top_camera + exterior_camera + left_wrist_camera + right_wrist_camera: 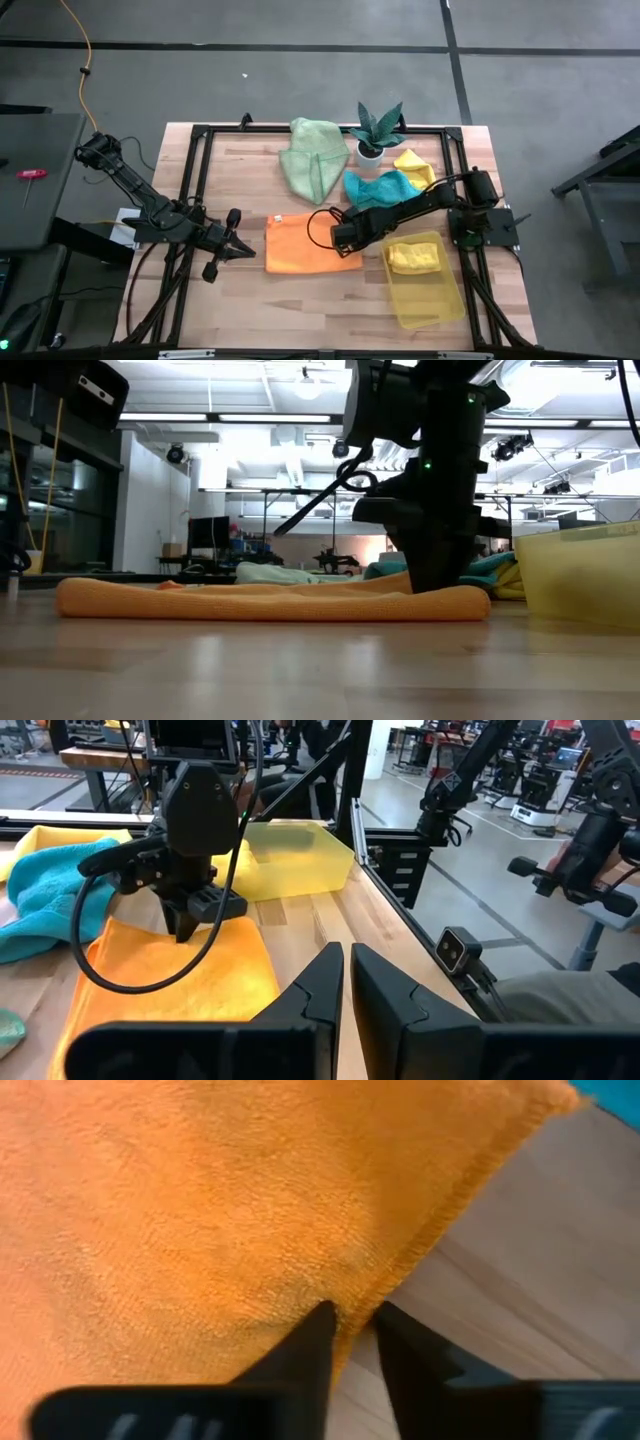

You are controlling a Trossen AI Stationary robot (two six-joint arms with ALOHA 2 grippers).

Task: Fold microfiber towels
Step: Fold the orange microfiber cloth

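An orange towel [300, 245] lies flat on the wooden table near its middle. My right gripper [352, 1325] stands at the towel's right edge, pointing down, closing on the hem. My left gripper [245, 250] hovers shut just left of the towel, touching nothing. Behind the orange towel lie a pale green towel [312, 155], a teal towel [380, 187] and a yellow towel [413, 165]. Another yellow towel [415, 257] lies folded in the translucent yellow tray [435, 300]. My right gripper is closing on the orange towel's right edge [400, 1270] with its two fingertips, close to the stitched hem. The fingers come from above, pointing down. One layer or several, I cannot tell. The towel lies on the table, slack.
A small spiky plant in a white pot [375, 130] stands at the back, between the green and yellow towels. A black frame [195, 150] borders the work area. Bare wood shows in front of the orange towel.
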